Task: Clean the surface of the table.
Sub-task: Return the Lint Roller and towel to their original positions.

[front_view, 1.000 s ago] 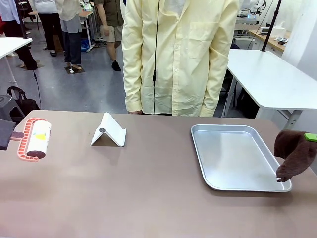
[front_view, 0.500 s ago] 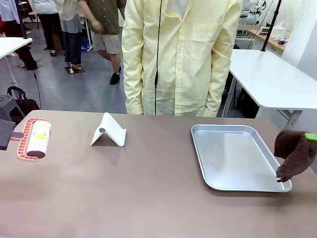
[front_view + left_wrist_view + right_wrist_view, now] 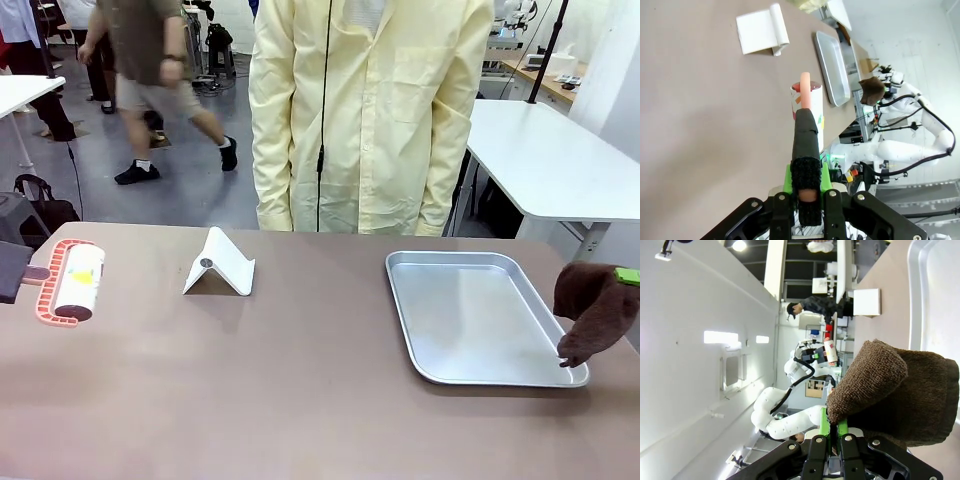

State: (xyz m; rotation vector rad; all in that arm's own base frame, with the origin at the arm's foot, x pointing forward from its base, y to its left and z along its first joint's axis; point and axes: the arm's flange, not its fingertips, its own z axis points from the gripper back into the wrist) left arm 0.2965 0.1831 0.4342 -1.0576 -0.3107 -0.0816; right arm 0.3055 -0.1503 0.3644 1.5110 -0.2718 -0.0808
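The grey-brown table (image 3: 300, 400) spreads across the front view. At its left edge my left gripper (image 3: 10, 272) is shut on the handle of a lint roller (image 3: 72, 282) with a white roll and an orange frame. The left wrist view shows the green pads clamping the black handle (image 3: 805, 145), with the roll (image 3: 809, 106) hovering over the table (image 3: 700, 115). At the right edge my right gripper (image 3: 627, 276) is shut on a brown cloth (image 3: 598, 312) hanging beside the tray. In the right wrist view the cloth (image 3: 895, 395) bulges out from between the gripper (image 3: 831, 426) pads.
A silver metal tray (image 3: 478, 262) lies right of centre, its near right corner just under the hanging cloth. A white folded stand (image 3: 220, 265) sits left of centre. A person in a pale yellow coat (image 3: 370, 110) stands at the far edge.
Both arms and everything on the table stay where they were. Only a passer-by in the background has walked to the left.
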